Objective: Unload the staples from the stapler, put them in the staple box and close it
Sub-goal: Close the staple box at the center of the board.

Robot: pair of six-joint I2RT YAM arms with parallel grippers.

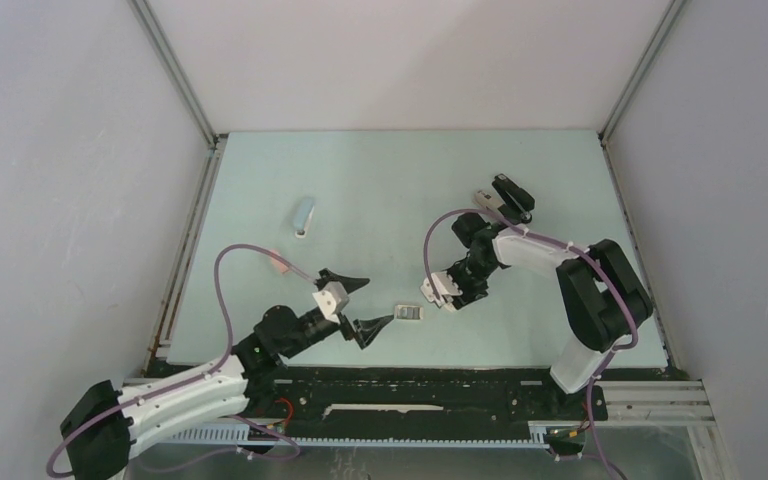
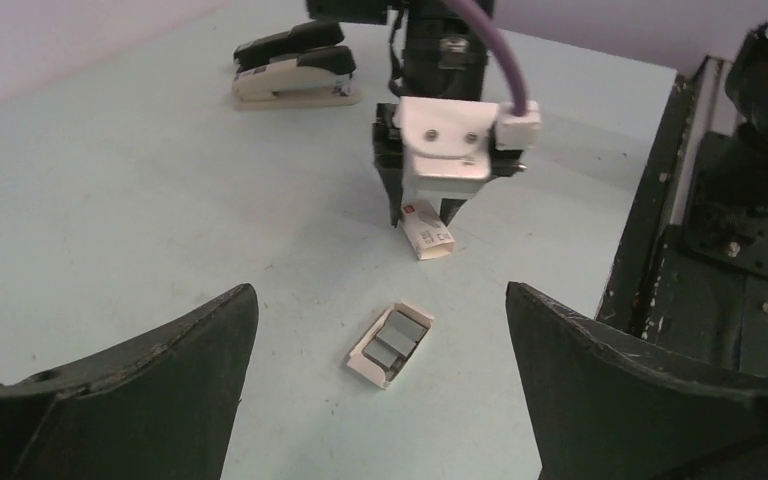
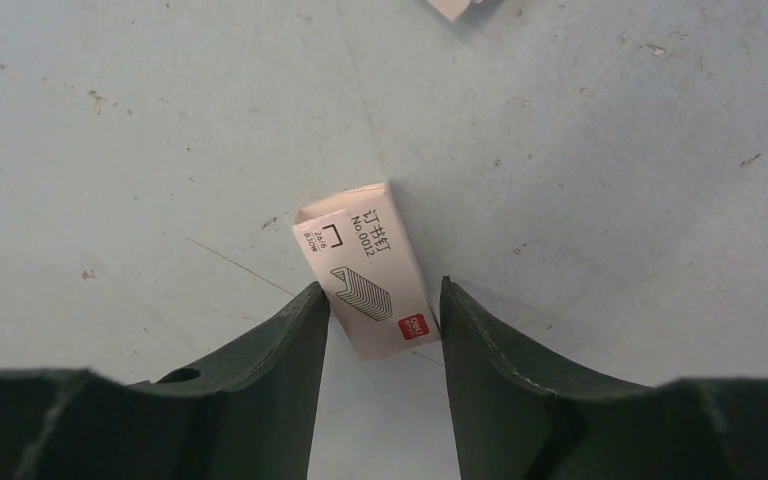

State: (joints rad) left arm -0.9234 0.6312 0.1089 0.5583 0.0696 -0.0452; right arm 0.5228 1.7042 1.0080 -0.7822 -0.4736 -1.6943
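Observation:
The stapler [image 1: 507, 196], black over cream, lies shut at the back right of the table, also in the left wrist view as the stapler [image 2: 295, 65]. Grey staples [image 2: 398, 338] lie in strips in a small open white tray [image 1: 410, 313] near the front edge. My left gripper [image 1: 372, 302] is open, its jaws wide on either side of that tray and short of it [image 2: 380, 300]. My right gripper [image 3: 380, 300] is closed on a white printed staple box [image 3: 365, 268] that lies on the table, one fingertip against each long side.
A pale blue oblong thing [image 1: 303, 216] lies at the back left. A small pink block [image 1: 278, 264] sits near the left arm's cable. The black frame rail [image 2: 660, 200] runs along the near edge. White walls close the table in.

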